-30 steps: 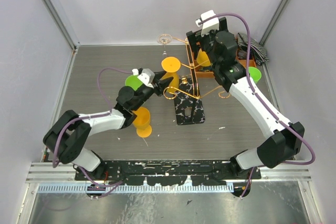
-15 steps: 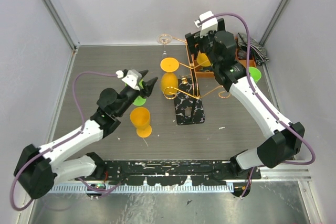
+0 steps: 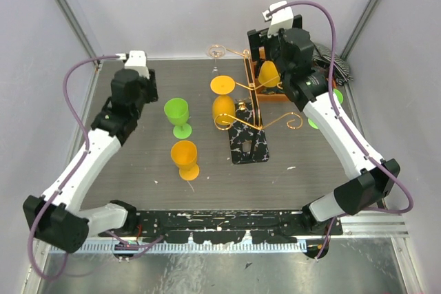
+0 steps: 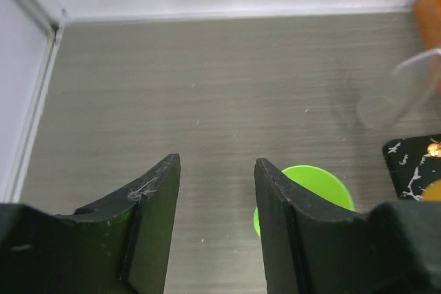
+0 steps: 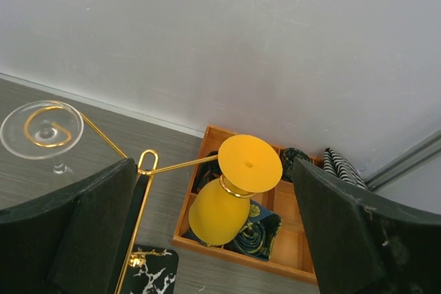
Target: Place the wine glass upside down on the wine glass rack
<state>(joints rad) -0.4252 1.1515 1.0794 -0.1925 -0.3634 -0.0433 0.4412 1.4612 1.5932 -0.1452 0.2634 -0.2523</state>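
The wine glass rack (image 3: 242, 105) is gold wire on a marbled base (image 3: 248, 144). Three glasses hang upside down on it: an orange one (image 3: 224, 107) at the front left, a clear one (image 3: 217, 51) at the back, and another orange one (image 5: 227, 208) on the right arm. My right gripper (image 5: 212, 164) is open, with its jaws above that right orange glass and not touching it. An orange wine glass (image 3: 185, 156) and a green wine glass (image 3: 177, 111) stand upright on the table. My left gripper (image 4: 215, 163) is open and empty, left of the green glass (image 4: 317, 184).
An orange compartment tray (image 5: 289, 256) with rolled cloths sits under the right gripper at the back right. Another green glass (image 3: 315, 122) shows partly behind the right arm. Grey walls close off the back and both sides.
My left arm has drawn away from the orange glass on the rack's front left and swung to the back left. The right gripper has hardly moved.
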